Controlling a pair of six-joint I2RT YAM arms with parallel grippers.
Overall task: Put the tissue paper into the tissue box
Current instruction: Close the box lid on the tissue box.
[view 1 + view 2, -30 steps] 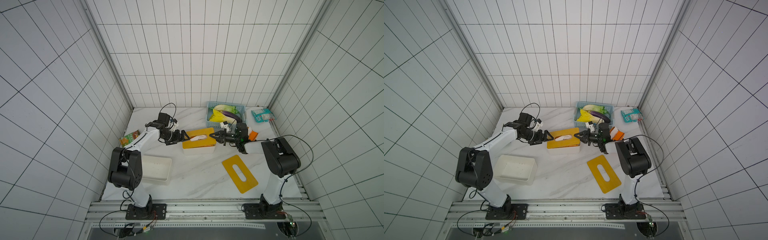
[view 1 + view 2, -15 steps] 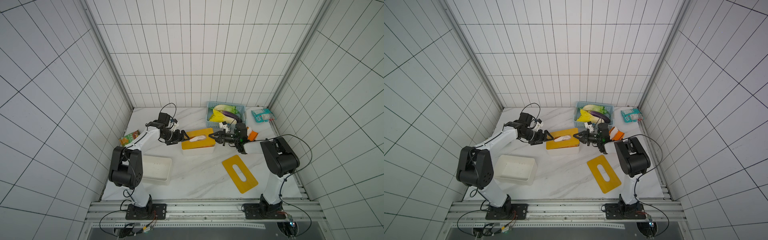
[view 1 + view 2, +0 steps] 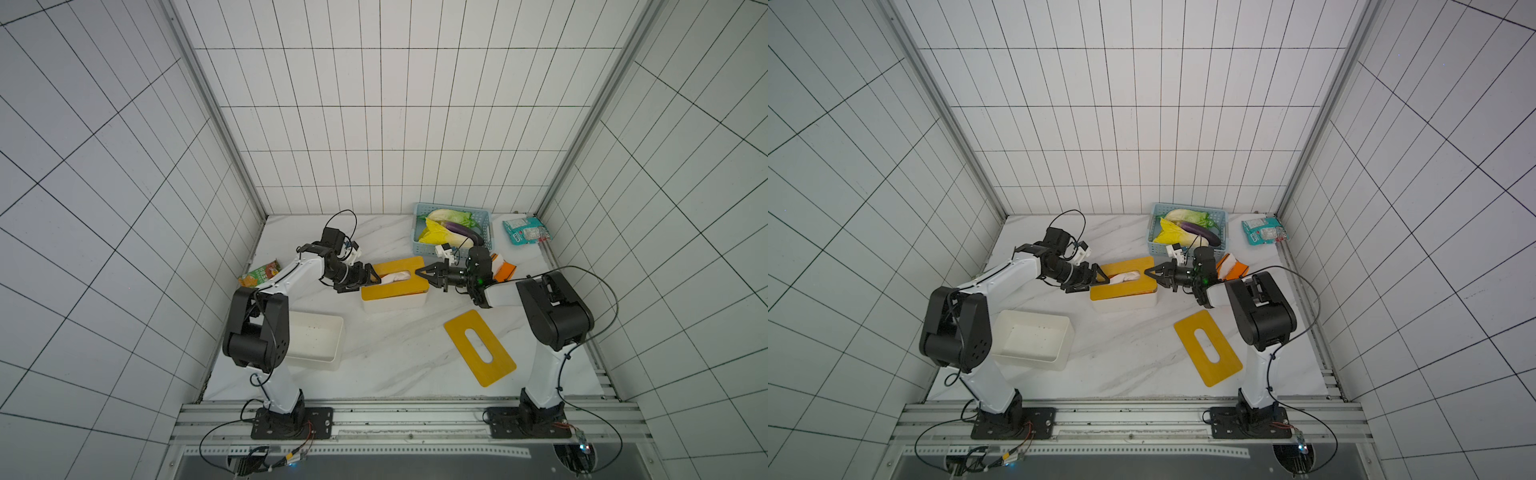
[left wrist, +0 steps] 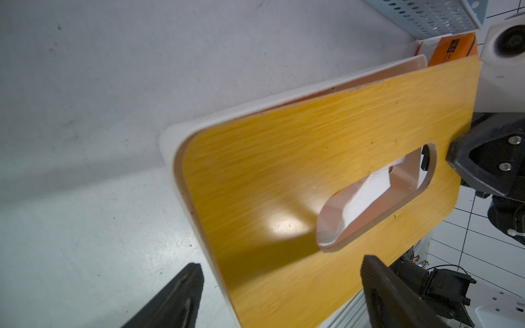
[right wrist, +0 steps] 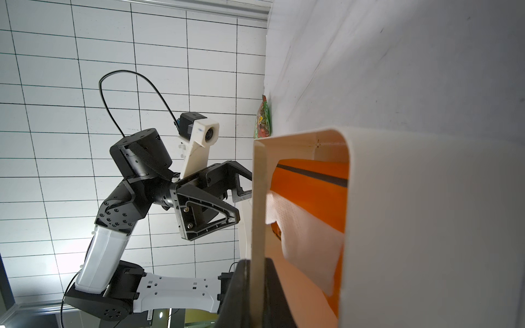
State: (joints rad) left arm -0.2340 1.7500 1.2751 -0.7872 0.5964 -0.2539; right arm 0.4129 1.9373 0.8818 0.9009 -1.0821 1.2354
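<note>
Both top views high overhead, wrist views close, facing each other across tissue box (image 4: pixel 255 176)

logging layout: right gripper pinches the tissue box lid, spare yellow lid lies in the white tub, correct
No: the spare yellow lid lies on the table, apart from the white tub, in both top views. The right gripper does pinch the tissue box lid.

No legible text anywhere.

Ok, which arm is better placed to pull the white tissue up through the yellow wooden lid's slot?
Left, probably: left fingers, open, flank the yellow wooden lid's end nearest the white tissue; right fingers are clamped on the opposite edge.
</note>
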